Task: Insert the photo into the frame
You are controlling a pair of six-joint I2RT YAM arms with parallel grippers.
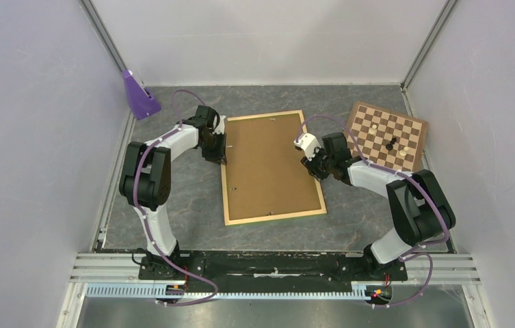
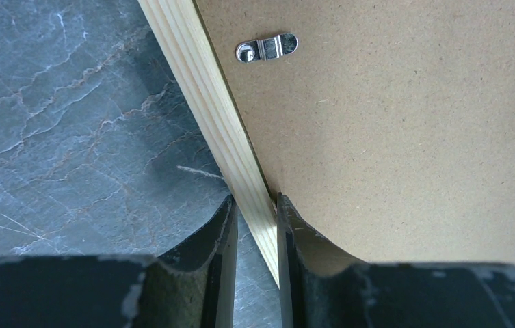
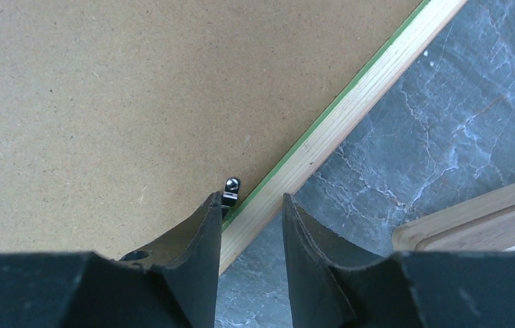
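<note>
1. The frame [image 1: 275,216] lies flat in the middle of the surface [image 1: 200,198], pale back up, with a brown hardboard panel [image 1: 271,167] filling it.
2. The left fingers [image 2: 213,246] pinch its left rail, one tip outside it and one over the panel.
3. The right fingers [image 3: 200,239] straddle the right rail, narrowly apart; I cannot tell whether they press it.
4. A metal clip [image 3: 231,186] sits just beside the inner right tip, and a chessboard [image 1: 386,135] lies near on the right.

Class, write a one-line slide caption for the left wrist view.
Left gripper clamps the pale rail of the frame beside hardboard backing and a metal clip.
</note>
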